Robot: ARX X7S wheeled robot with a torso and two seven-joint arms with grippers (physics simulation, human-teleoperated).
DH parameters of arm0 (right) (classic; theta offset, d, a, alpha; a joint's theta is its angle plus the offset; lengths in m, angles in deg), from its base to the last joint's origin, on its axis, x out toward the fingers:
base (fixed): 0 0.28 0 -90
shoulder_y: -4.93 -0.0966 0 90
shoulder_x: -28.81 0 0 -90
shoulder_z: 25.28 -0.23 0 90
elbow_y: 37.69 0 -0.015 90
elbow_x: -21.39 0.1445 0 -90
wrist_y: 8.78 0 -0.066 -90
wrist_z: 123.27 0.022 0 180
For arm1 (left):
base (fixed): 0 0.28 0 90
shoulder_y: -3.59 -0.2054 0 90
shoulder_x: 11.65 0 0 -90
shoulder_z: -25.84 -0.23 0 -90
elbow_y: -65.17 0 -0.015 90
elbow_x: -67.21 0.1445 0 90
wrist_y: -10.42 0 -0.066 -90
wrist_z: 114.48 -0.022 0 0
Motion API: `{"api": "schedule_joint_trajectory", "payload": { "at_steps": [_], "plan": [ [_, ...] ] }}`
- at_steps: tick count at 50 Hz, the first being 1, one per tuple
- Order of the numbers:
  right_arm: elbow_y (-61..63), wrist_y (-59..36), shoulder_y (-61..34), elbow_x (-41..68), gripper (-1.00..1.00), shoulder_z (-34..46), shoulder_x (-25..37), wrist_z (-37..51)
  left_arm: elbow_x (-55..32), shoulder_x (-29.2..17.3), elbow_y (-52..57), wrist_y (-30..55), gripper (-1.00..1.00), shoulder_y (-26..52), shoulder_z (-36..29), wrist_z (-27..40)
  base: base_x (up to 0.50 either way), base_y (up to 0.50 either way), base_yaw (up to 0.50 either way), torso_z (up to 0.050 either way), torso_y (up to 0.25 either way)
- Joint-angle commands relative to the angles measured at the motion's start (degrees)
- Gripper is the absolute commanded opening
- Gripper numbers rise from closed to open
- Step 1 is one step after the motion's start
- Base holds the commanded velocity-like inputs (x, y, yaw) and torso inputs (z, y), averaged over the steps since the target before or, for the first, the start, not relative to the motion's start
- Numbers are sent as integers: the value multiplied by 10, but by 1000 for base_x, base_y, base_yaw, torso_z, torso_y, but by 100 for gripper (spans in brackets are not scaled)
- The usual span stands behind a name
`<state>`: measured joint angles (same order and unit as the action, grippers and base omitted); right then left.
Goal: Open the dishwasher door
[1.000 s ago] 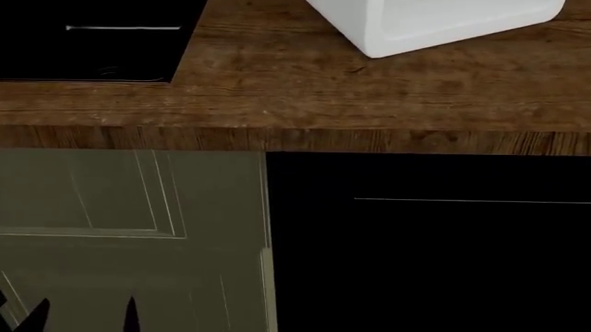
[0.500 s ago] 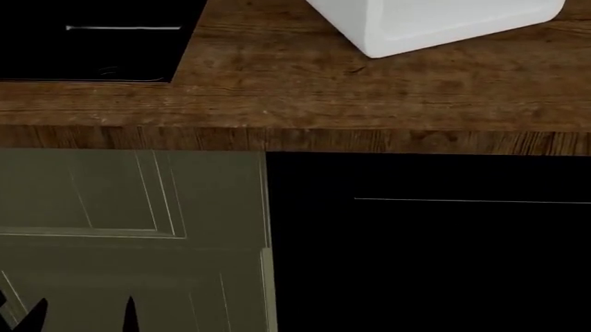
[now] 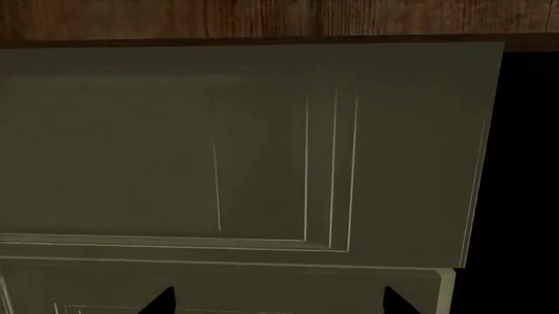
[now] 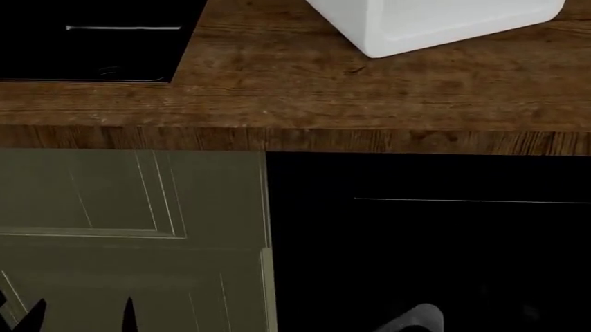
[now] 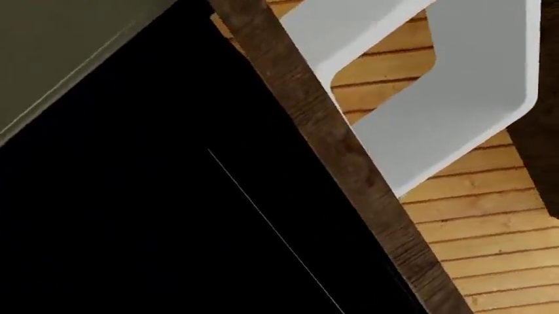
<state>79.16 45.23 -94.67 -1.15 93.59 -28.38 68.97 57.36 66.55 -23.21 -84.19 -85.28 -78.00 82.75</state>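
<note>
Your glossy black flat dishwasher door (image 4: 430, 242) fills the head view from the centre out to 3 and 5 o'clock, shut flush under the front edge of the dark, grainy wooden countertop (image 4: 295, 83). A thin pale horizontal line crosses its upper part, and the surface is smooth and mirror-dark. At 6 o'clock on that panel a rounded grey curved shape (image 4: 416, 319) pokes up from the frame's lower edge; you cannot tell from these pictures what it is.

To the 9 o'clock side of the door sits the olive-green matte cabinet door (image 4: 129, 235), with a recessed rectangular panel outlined by fine raised mouldings. In front of it, at 7 o'clock, two black pointed fingertips of your left gripper (image 4: 82, 312) stand apart, spread and holding nothing, clear of the cabinet face.

On the countertop at 1 o'clock rests a white, smooth, rounded-corner rectangular basin (image 4: 434, 24); at 11 o'clock lies a glossy black flat inset panel (image 4: 93, 41).

Your right gripper's fingers do not show in any view, so its state cannot be told.
</note>
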Motion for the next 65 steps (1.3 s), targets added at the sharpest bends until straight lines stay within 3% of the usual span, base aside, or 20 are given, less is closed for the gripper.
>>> {"api": "schedule_joint_trajectory", "payload": {
  "at_steps": [1,12,65],
  "plan": [
    [7,-91,-55,-87,100,57,53,-71,0,-3,-2,-3,100,1,-3,3,0,0,0,0,0],
    [-20,-127,-107,-111,100,98,78,-154,-3,-5,-2,-7,100,2,-5,5,0,0,0,0,0],
    [-275,-40,-260,-117,100,169,11,-174,-13,-19,-2,-12,100,8,-8,25,0,0,0,0,0]
  ]
}}
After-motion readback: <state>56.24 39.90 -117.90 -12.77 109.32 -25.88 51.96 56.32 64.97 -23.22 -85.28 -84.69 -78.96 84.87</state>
